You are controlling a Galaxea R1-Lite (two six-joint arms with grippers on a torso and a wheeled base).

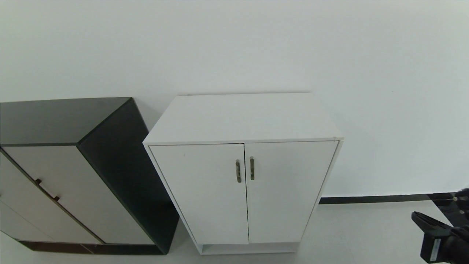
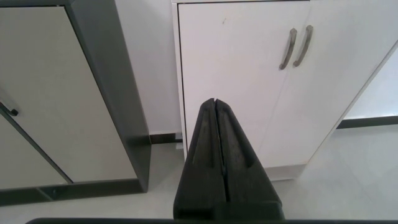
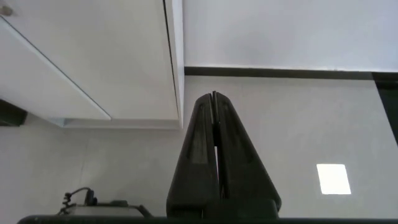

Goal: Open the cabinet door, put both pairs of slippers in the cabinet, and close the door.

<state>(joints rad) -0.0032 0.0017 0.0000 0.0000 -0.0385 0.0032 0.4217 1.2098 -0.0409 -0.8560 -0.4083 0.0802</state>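
Closed white two-door cabinet on the floor at the centre of the head view.
Its two grey metal bar handles sit side by side at the seam between the doors. A black-framed cabinet with pale fronts stands just beside it, at left. The right gripper, fingers pressed together and empty, is in the lower right corner. The left gripper, also closed on nothing, faces the white doors.

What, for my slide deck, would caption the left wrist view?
Shut left gripper faces the closed white cabinet, its handles side by side, next to a dark-framed cabinet.
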